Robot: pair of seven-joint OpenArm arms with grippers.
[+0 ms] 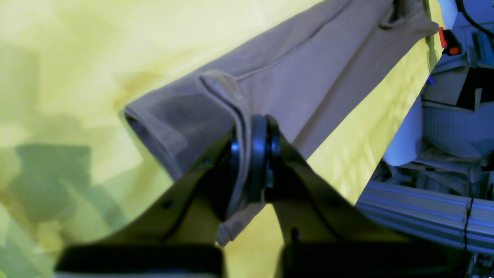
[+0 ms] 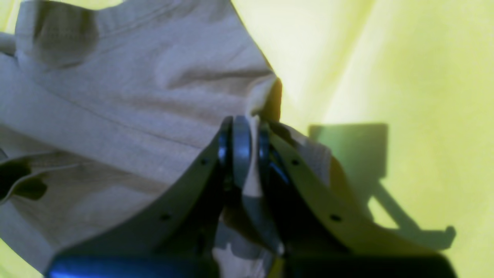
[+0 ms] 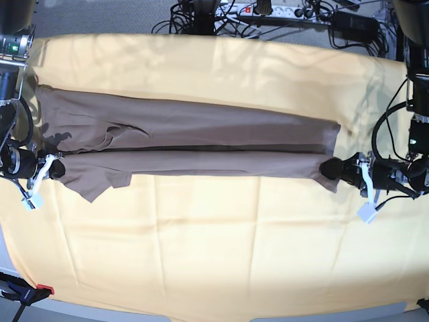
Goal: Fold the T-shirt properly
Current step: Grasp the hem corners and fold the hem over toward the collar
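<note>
The plain taupe short-sleeved cloth T-shirt (image 3: 194, 144) is stretched as a long band across the large pale yellow cloth (image 3: 214, 255) covering the table, its near long edge already turned over toward the middle. The step in hand is judged to be the lengthwise fold, with that near flap being laid down. Next, a release of both ends is called for, followed by a crosswise fold.

The left gripper (image 1: 254, 154) is seen clamped tight on a bunched corner at one end of the shirt. The right gripper (image 2: 247, 150) is pinched around cloth at the other end; fabric is caught between its jaws, though the grip may be loosening.
</note>
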